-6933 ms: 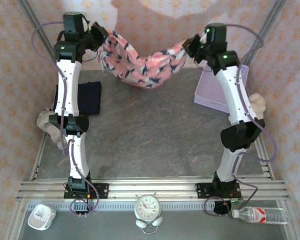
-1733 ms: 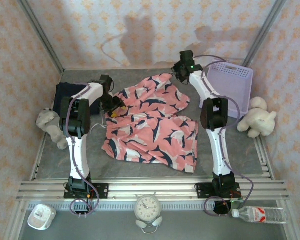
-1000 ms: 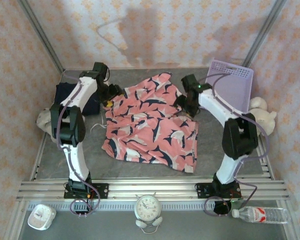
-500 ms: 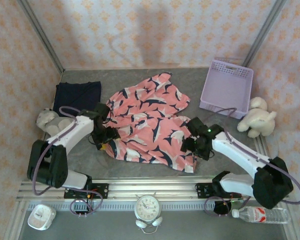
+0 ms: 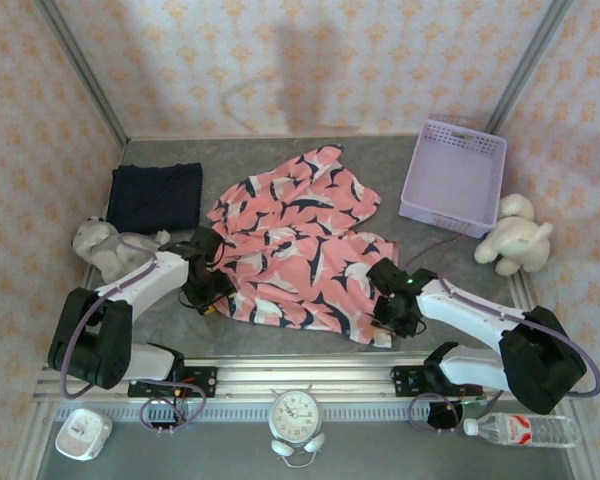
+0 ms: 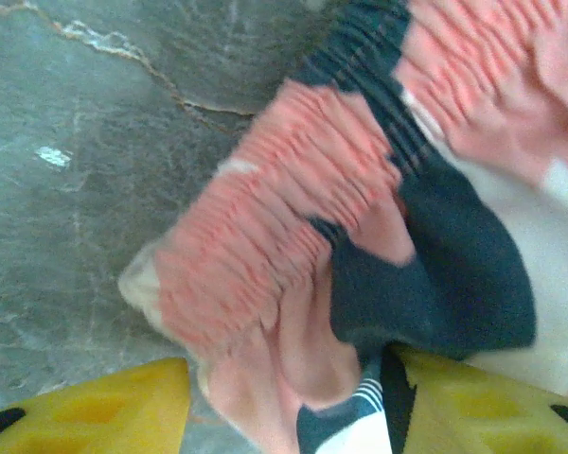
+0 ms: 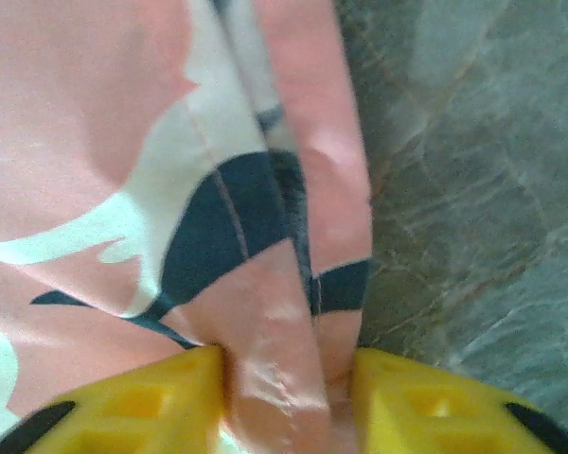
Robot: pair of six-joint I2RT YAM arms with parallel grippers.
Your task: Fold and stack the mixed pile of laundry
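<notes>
The salmon-pink printed garment (image 5: 300, 245) lies spread across the middle of the grey table (image 5: 280, 345). The dark navy garment (image 5: 157, 195) lies folded at the back left. My left gripper (image 5: 208, 293) is low at the pink garment's near-left corner. In the left wrist view its yellow fingers (image 6: 85, 416) flank the bunched elastic hem (image 6: 293, 284), and cloth fills the gap between them. My right gripper (image 5: 392, 313) is at the near-right corner. There its yellow fingers (image 7: 123, 407) are closing on a fold of the pink cloth (image 7: 284, 369).
A lavender basket (image 5: 452, 178) stands at the back right, with a white plush toy (image 5: 515, 235) beside it. A grey plush toy (image 5: 105, 245) sits at the left edge. A metal rail (image 5: 300, 375) runs along the near edge, with a clock (image 5: 297, 412) and a bottle (image 5: 520, 430) beyond it.
Both arms came down from the garment's far side to its near corners. Both pairs of jaws have opened and are now closing on the pink cloth.
</notes>
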